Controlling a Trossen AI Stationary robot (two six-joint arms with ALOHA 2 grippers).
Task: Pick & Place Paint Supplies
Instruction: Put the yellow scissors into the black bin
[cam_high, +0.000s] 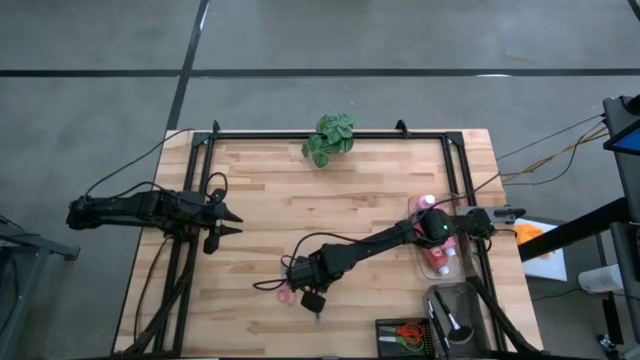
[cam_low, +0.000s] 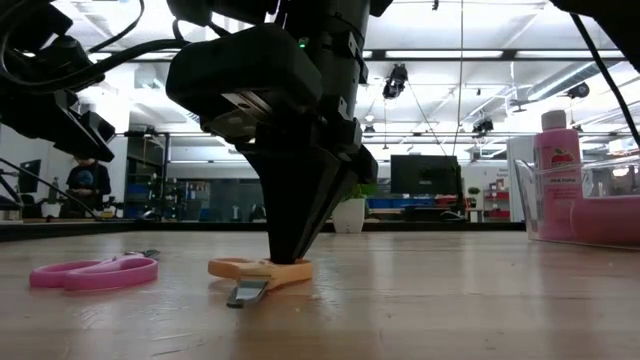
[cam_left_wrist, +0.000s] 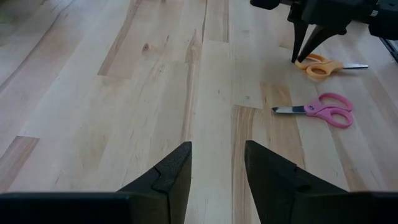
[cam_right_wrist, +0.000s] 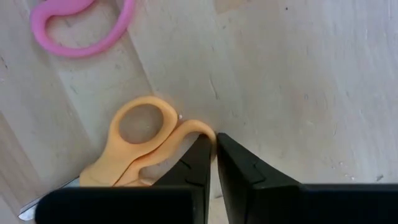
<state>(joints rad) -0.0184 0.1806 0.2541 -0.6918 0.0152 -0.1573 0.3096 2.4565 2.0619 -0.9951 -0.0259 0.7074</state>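
While my right fingers pinch shut on the handle loop of the orange scissors, the pink scissors lie just beside them on the table. A bin with pink bottles sits at the right edge, a plant at the far edge. Bare wood lies open between my arms. The orange scissors lie flat, blade pointing away from my left fingers, which hang partly open, holding nothing, near the left edge.
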